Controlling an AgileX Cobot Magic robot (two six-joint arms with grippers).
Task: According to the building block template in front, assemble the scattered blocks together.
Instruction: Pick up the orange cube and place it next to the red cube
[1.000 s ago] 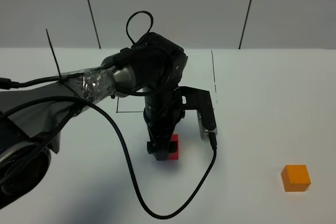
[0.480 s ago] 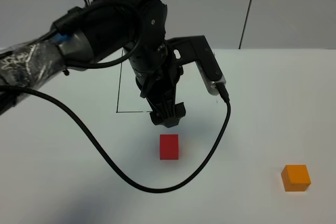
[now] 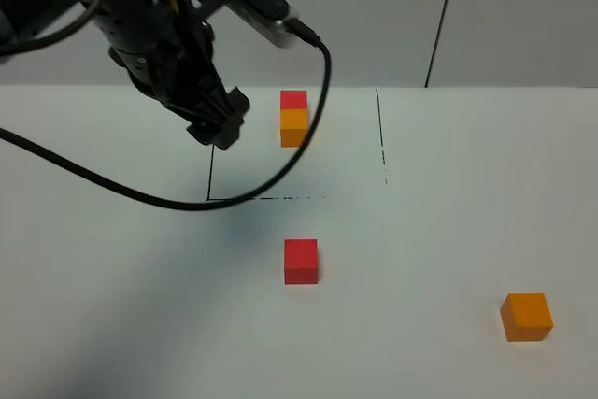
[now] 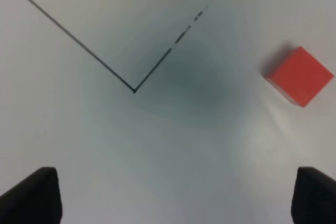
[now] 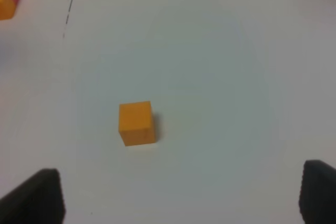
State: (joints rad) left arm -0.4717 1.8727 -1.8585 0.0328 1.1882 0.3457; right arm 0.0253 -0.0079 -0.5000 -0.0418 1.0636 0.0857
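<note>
Left gripper (image 3: 217, 123): jaws stood wide apart and empty, raised near a corner of the black-line square (image 3: 381, 128).
Right gripper (image 5: 181, 198): jaws wide apart, empty, above the orange cube (image 5: 136, 123).
Red cube (image 3: 301, 261): sat alone just outside the square.
Orange cube: lay well apart, rightward.
Template (image 3: 293, 119): red joined to orange, inside the square.
Handling: the cubes looked light, rigid and matte; best pinched across opposite flat faces.
</note>
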